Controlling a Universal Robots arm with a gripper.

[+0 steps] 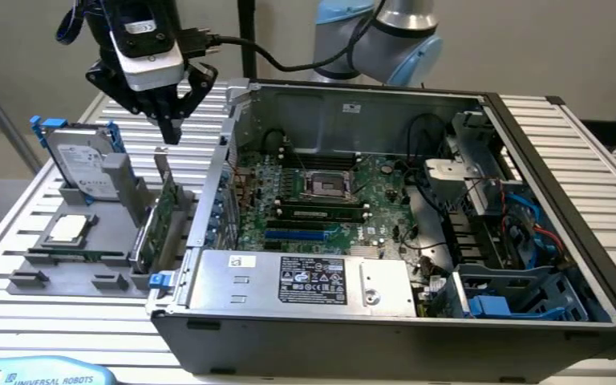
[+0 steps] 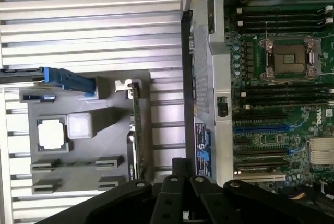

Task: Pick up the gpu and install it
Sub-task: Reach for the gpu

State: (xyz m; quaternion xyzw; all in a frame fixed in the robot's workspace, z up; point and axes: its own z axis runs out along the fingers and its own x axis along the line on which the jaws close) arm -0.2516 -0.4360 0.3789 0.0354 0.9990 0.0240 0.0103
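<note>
Gripper point(image 1: 168, 127): hangs in the air above the card, fingertips drawn together to a point, nothing between them
Gpu point(image 1: 164, 210): stands on its long edge in a slot of the grey holder point(image 1: 73, 277), on the exterior view's left of the case, silver bracket at its far end; nothing touches it
Room above the card: open air between the fingertips and the card's top edge
Room beside the card: a narrow strip to the outer wall of the case point(image 1: 394, 104) on 1 side, a grey upright of the holder just beside it on the other
Hard drive point(image 1: 81, 164): upright with blue rails at the holder's far end, near the card but apart
Chip point(image 1: 67, 228): flat in a square pocket of the holder, well apart from the card
Case inside: open upward, motherboard point(image 1: 319, 200) exposed, 1 blue slot point(image 1: 302, 235) near the power supply point(image 1: 302, 281)
Table point(image 1: 565, 160): slatted metal, carries holder and case
</note>
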